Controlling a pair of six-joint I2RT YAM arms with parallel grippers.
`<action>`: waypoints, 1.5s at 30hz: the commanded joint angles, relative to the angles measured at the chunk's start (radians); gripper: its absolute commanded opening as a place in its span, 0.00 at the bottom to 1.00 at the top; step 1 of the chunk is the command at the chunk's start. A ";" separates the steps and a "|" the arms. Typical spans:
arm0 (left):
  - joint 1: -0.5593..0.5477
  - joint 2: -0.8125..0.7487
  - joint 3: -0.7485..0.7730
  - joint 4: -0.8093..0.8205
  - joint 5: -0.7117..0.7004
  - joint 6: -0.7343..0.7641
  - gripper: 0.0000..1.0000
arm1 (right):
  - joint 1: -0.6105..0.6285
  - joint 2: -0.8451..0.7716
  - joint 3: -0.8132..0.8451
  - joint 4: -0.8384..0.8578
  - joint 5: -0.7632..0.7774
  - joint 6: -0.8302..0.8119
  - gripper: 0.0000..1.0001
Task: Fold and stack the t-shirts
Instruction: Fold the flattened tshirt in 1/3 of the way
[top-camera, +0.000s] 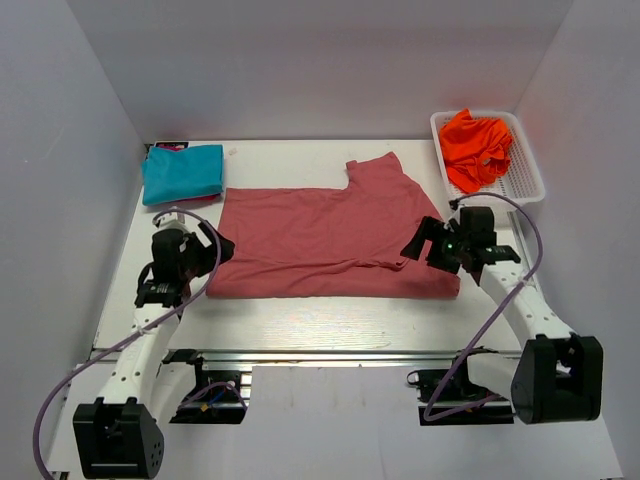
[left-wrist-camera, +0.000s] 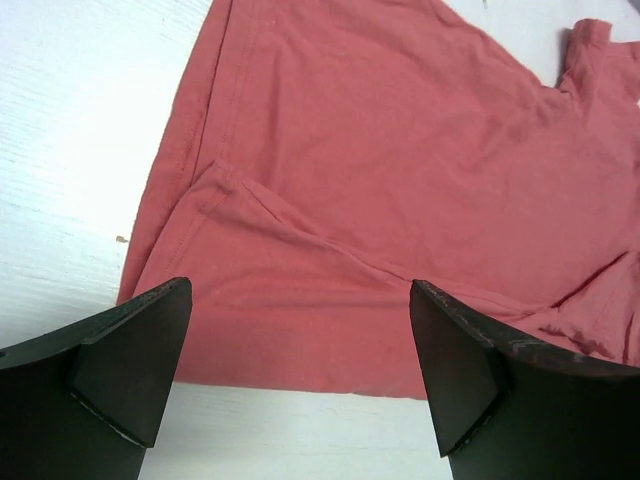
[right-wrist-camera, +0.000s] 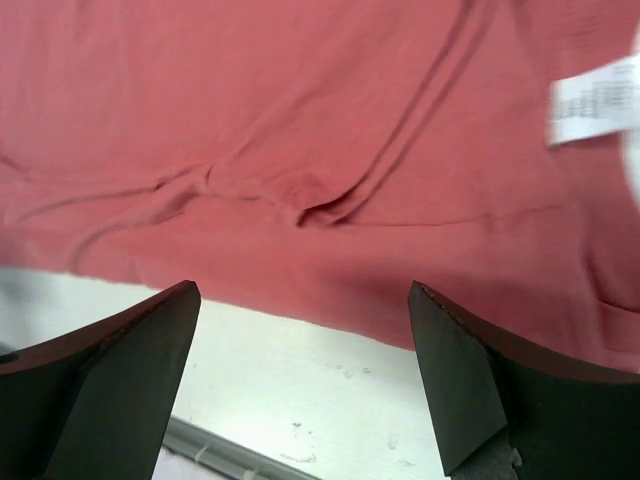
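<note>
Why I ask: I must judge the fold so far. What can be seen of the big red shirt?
The red shirt is soft dusty-red cloth, lying flat on the white table, partly folded, a creased flap along its near edge and one sleeve pointing far-right. A white label shows in the right wrist view. The open left gripper and right gripper sit at its two ends; contact is unclear.

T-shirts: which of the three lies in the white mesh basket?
The bright orange cloth t-shirt, crumpled in that basket; the folded teal t-shirt and spread-out salmon t-shirt lie on the table.
</note>
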 joint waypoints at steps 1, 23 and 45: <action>0.004 0.041 0.026 0.013 0.008 -0.005 1.00 | 0.054 0.067 0.031 0.005 -0.078 -0.001 0.90; 0.004 0.109 -0.024 0.056 0.037 0.014 1.00 | 0.140 0.445 0.114 0.229 -0.018 0.198 0.49; 0.004 0.191 -0.003 0.095 0.066 0.023 1.00 | 0.250 0.705 0.455 0.117 0.132 0.047 0.00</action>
